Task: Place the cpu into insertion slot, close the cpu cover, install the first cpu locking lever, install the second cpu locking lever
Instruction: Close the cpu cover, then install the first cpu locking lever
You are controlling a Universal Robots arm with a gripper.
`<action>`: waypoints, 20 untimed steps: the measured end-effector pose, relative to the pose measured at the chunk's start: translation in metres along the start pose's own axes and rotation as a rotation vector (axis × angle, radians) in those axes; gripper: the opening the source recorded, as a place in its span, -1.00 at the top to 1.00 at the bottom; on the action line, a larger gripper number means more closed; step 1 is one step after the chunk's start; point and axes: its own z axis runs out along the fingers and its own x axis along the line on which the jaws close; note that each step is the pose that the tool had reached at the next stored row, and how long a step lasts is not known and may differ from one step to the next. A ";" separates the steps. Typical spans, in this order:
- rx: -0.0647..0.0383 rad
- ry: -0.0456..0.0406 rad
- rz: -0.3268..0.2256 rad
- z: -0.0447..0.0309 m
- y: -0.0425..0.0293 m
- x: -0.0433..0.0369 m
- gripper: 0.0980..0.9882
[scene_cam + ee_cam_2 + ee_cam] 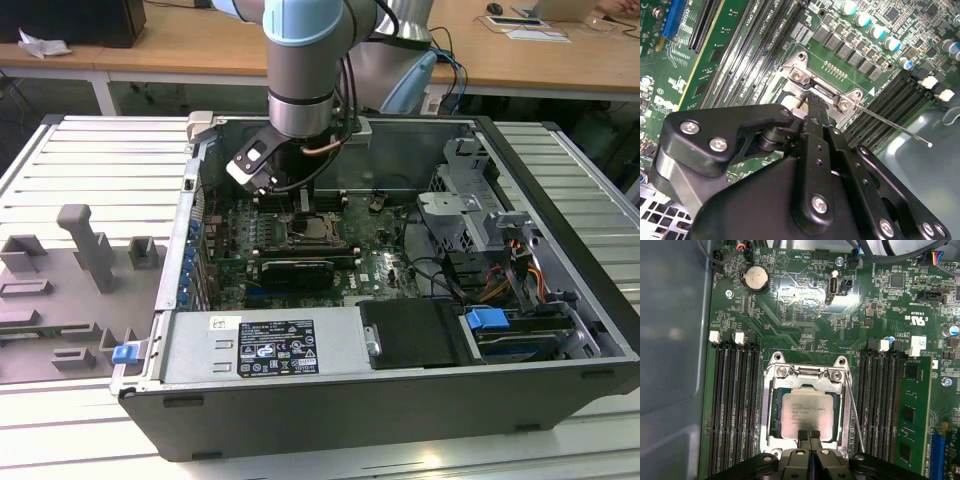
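Matte black jaws clenched together, seemingly empty, tips at silvery square cpu cover [843, 410] framing pale cpu [807, 412]

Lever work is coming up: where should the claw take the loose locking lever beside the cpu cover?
Take the locking lever near its free, knobbed end, coming from above with the claw straddling it crosswise. It is a thin straight rod angling away from the cpu cover, reaching out over the memory slots there.
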 end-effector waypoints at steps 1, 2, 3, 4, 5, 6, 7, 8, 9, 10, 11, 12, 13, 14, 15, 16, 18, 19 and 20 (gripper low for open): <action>0.000 0.0001 0.000 0.0000 0.0004 0.0000 0.98; 0.000 0.0000 0.000 0.0000 0.0014 -0.0001 0.98; 0.000 -0.0001 0.000 0.0001 0.0033 -0.0002 0.98; 0.000 -0.0001 0.000 0.0001 0.0047 -0.0003 0.98; 0.000 -0.0001 0.000 0.0001 0.0080 -0.0005 0.98; 0.000 -0.0001 0.000 0.0002 0.0099 -0.0006 0.98; 0.000 -0.0001 0.000 0.0003 0.0112 -0.0007 0.98; 0.000 -0.0001 0.000 0.0003 0.0123 -0.0008 0.98; 0.000 -0.0001 0.000 0.0003 0.0140 -0.0009 0.98; 0.000 -0.0001 0.000 0.0003 0.0146 -0.0009 0.98; 0.000 -0.0001 0.000 0.0003 0.0148 -0.0009 0.98; 0.001 -0.0001 0.000 0.0004 0.0151 -0.0009 0.98; 0.000 -0.0001 0.000 0.0004 0.0151 -0.0009 0.98; 0.000 -0.0001 0.000 0.0004 0.0151 -0.0009 0.98; 0.000 -0.0001 0.000 0.0004 0.0152 -0.0009 0.98; 0.000 0.0000 0.000 0.0003 0.0152 -0.0009 0.98; 0.001 -0.0002 0.000 -0.0002 0.0153 -0.0009 0.98; 0.000 -0.0001 0.000 -0.0017 0.0153 -0.0009 0.98; 0.001 -0.0001 0.000 -0.0032 0.0153 -0.0009 0.98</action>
